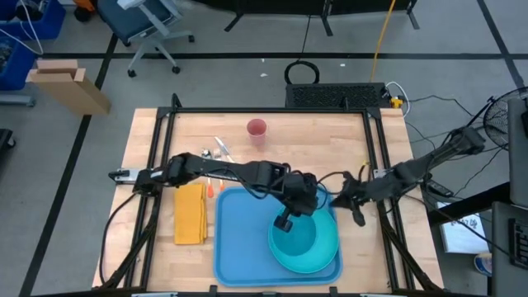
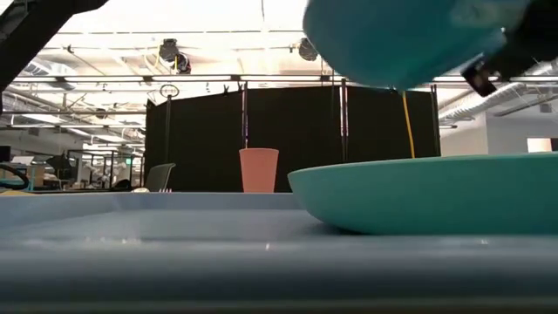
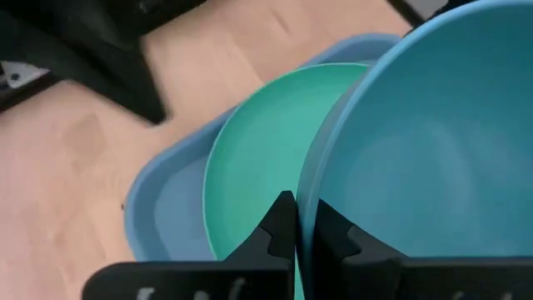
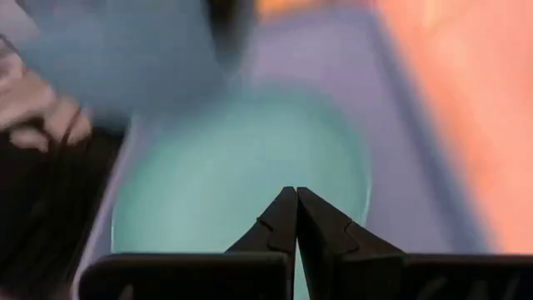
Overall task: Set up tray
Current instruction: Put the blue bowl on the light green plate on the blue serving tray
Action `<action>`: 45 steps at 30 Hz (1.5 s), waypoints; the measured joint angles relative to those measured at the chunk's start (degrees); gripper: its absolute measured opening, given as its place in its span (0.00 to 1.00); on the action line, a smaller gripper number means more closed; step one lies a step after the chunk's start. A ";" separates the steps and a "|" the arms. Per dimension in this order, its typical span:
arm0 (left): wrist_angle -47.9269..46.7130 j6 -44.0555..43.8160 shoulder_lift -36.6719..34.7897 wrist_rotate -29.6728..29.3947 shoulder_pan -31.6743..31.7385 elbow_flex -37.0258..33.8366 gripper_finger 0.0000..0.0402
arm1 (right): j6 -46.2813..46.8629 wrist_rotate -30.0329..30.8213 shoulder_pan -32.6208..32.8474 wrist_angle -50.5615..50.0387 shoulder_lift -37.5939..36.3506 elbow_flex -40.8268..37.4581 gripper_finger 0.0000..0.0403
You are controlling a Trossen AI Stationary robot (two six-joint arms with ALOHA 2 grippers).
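The blue tray (image 1: 239, 247) lies at the table's near middle, with a round teal plate (image 1: 322, 256) resting on its right half. My left gripper (image 1: 285, 221) reaches in from the left and is shut on a blue bowl (image 3: 433, 150), which hangs over the plate (image 3: 258, 158). In the low view the bowl (image 2: 392, 39) shows above the plate (image 2: 436, 192) with a gap between them. My right gripper (image 1: 356, 210) is shut on nothing, raised just past the tray's right edge; its wrist view looks down on the plate (image 4: 241, 175). My left gripper pinches the bowl's rim (image 3: 304, 187) with one finger inside the bowl and one outside. The fingers slant down from the table's left and far side. The bowl is lifted clear of the plate and tilted, its open side toward the gripper.
A pink cup (image 1: 256, 128) stands at the far middle of the table. Cutlery (image 1: 221, 148) lies left of it, and a folded yellow napkin (image 1: 190, 213) lies left of the tray. Black frame rails run along the table's sides.
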 joint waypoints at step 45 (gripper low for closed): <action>6.99 -1.29 9.48 0.50 0.06 0.02 0.16 | -17.29 7.71 -8.58 8.60 -6.47 -0.54 0.00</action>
